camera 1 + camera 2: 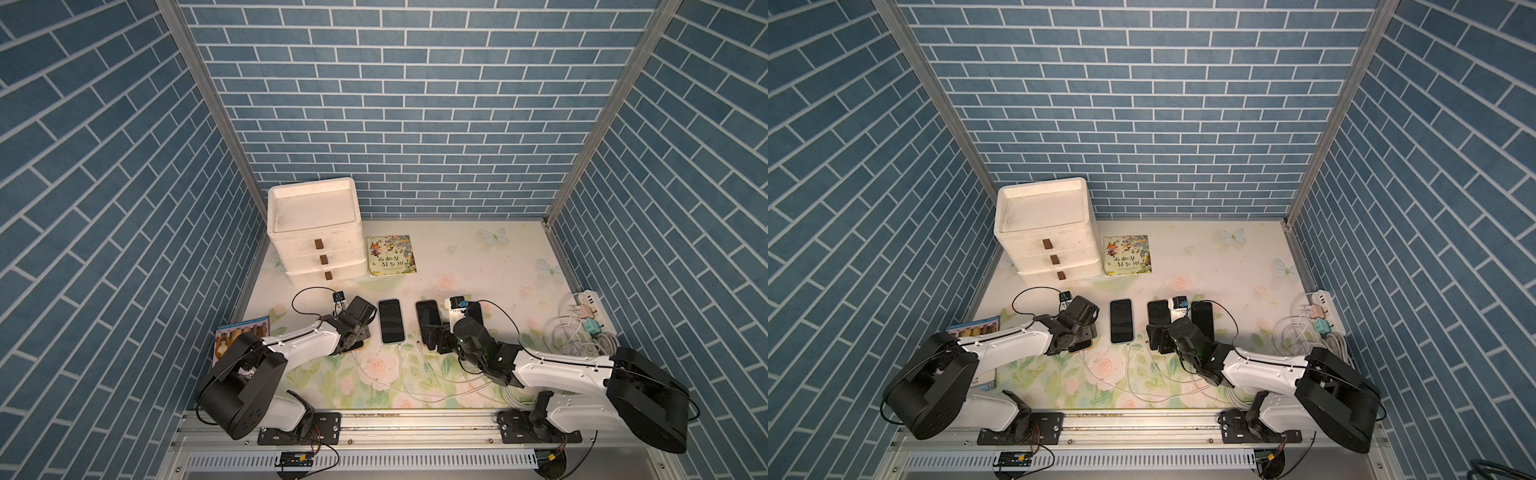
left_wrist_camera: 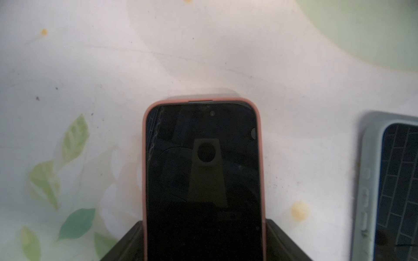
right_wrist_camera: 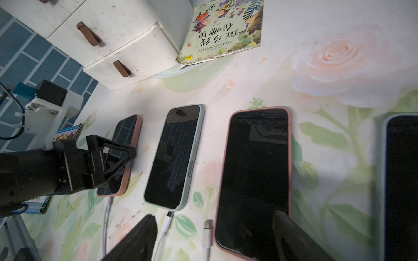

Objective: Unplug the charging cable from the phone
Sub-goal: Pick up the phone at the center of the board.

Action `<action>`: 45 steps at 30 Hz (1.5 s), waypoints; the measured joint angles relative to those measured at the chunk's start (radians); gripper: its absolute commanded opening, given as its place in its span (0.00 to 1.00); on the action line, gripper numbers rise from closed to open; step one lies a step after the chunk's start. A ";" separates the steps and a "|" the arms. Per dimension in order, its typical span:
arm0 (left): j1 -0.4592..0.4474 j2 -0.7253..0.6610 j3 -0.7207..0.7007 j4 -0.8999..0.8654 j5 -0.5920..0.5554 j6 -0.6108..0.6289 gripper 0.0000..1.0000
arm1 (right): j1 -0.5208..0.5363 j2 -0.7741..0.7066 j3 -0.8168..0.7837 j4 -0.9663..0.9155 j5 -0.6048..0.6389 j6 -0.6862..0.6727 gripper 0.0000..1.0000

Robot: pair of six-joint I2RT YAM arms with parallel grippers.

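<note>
Several phones lie in a row on the flowered table. My left gripper (image 2: 203, 226) is shut on the leftmost pink-cased phone (image 2: 203, 169), one finger pressed against each long side. It also shows as the left gripper (image 3: 117, 156) in the right wrist view, where a white cable (image 3: 108, 203) is plugged into that phone. A pale-blue-cased phone (image 1: 390, 321) beside it has its own white plug (image 3: 169, 218) inserted. My right gripper (image 3: 214, 217) hangs open over the near end of a second pink-cased phone (image 3: 255, 171). A loose white connector (image 3: 208, 228) lies beside that phone, apart from it.
A white drawer unit (image 1: 313, 228) and a picture book (image 1: 390, 254) stand at the back. Another book (image 1: 241, 332) lies under the left arm. A power strip (image 1: 590, 307) and coiled white cables (image 1: 569, 332) sit at the right edge. A further phone (image 3: 400, 180) lies right of the gripper.
</note>
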 measured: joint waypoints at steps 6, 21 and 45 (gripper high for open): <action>-0.011 -0.020 0.000 -0.001 -0.001 -0.010 0.00 | 0.117 0.121 0.092 0.064 0.024 -0.016 0.85; -0.044 -0.155 0.000 0.012 -0.042 -0.021 0.00 | 0.179 0.311 0.106 0.332 -0.085 -0.036 0.80; -0.053 -0.291 -0.023 0.047 -0.064 -0.024 0.00 | 0.193 0.406 0.124 0.537 -0.263 -0.042 0.70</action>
